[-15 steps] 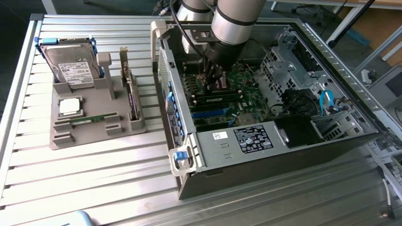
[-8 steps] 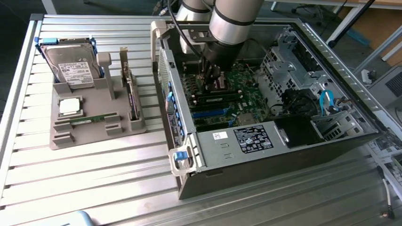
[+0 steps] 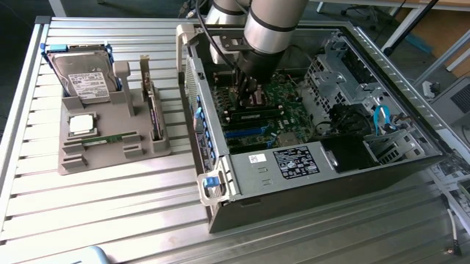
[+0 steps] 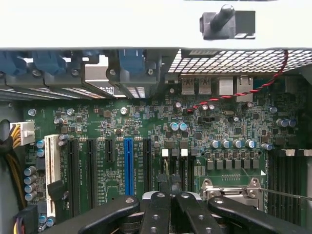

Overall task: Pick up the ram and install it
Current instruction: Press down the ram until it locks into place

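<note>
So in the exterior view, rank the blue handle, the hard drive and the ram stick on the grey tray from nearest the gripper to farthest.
From the gripper inside the case:
1. Blue handle, at the case's front corner.
2. Ram stick, lying low on the grey tray.
3. Hard drive, toward the view's far left.
The first is clearly the nearest.

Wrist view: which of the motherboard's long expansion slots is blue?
The blue slot, the single coloured one standing between black slots; one other, the white slot, is pale.

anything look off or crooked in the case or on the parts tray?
Nothing stands out. The tool is shut, down inside the open computer case over the motherboard. One ram stick lies flat in the grey tray, with the hard drive seated behind it.
</note>
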`<state>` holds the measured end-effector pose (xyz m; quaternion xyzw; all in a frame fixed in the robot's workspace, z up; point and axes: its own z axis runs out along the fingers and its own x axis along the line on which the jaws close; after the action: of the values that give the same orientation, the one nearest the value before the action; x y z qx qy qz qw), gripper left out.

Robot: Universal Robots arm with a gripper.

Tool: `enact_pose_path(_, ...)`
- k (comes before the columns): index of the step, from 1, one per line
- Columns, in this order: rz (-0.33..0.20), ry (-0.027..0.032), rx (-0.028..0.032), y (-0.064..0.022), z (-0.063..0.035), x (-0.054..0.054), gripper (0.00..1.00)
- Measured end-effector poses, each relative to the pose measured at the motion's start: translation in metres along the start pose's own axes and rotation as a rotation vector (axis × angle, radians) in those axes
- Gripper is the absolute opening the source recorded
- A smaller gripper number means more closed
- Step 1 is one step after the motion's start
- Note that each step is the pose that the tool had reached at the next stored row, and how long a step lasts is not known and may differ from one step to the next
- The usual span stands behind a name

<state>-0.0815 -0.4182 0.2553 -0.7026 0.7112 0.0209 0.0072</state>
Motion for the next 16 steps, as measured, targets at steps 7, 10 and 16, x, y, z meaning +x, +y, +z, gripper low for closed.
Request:
enact_pose_path(7, 0.000, 0.0001, 0.0000, 0.0005, 0.0036, 0.0002, 0.11)
enact_pose_path(10, 0.000, -0.0001, 0.0001, 0.0014, 0.0038, 0.0001, 0.11)
enact_pose_path(16, 0.000, 0.0001, -0.0001, 0.0059, 0.0040, 0.0002, 0.11)
